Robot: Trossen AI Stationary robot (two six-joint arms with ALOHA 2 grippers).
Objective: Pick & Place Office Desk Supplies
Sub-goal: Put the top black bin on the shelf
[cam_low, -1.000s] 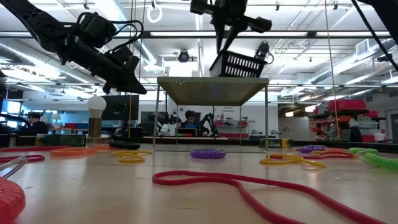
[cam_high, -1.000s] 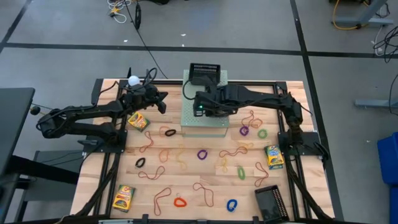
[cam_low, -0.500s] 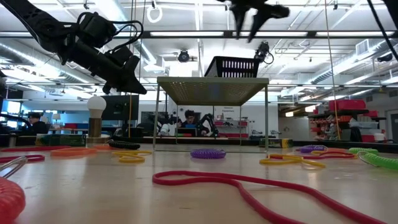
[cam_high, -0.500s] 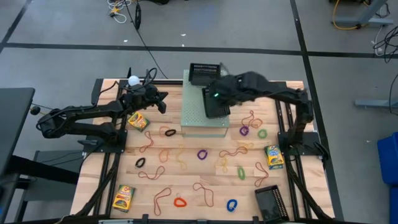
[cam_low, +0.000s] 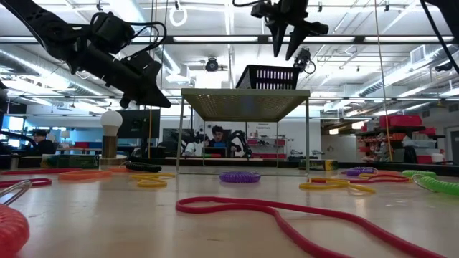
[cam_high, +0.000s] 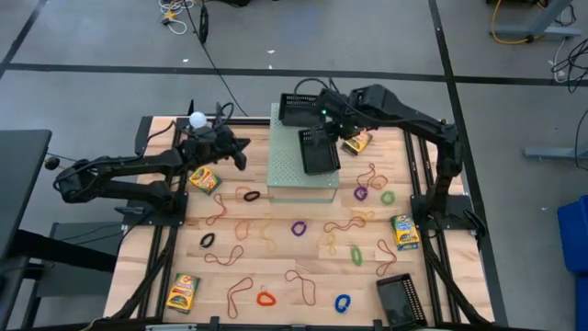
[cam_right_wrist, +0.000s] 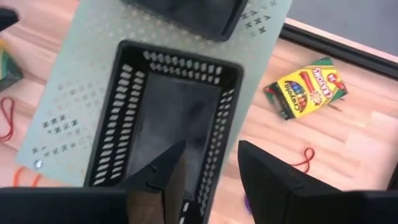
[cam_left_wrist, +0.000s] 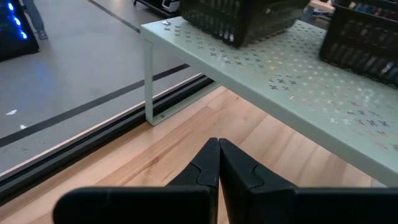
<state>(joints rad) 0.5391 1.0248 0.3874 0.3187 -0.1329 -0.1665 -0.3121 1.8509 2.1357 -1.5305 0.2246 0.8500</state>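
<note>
**A:** Since a second ago your right claw (cam_high: 336, 120) has let go of the black tray (cam_high: 316, 151) and pulled back toward the far edge; the tray now sits flat on the pale-green stand (cam_high: 285, 175). From above, that claw hangs released just beyond the tray, with a crayon box (cam_high: 358, 142) on the wood close beside it. Your left claw (cam_high: 241, 150) waits clenched and empty off the stand's other side, another crayon box (cam_high: 204, 178) just below its arm.

**B:** And from table height?

**A:** Your right claw (cam_low: 289, 37) is up high with fingers apart, above the tray (cam_low: 268, 76) on the stand top (cam_low: 244, 94). Rubber bands lie all over the boards, a red loop (cam_low: 287, 218) nearest the lens. Behind is an open workshop with strip lights and desks.

**B:** Wrist cameras?

**A:** The left one shows its fingers (cam_left_wrist: 214, 165) pressed together over bare wood beside a stand leg (cam_left_wrist: 148, 81). The right one looks past its spread fingers (cam_right_wrist: 168, 171) straight into the tray (cam_right_wrist: 168, 118), which is empty; the crayon box (cam_right_wrist: 305, 87) lies off the stand, to one side.

**B:** So what step are you on?

**A:** I'd say tray placement is done and filling starts. You likely want the right claw over that nearby crayon box, squared to its short sides, then down.
</note>
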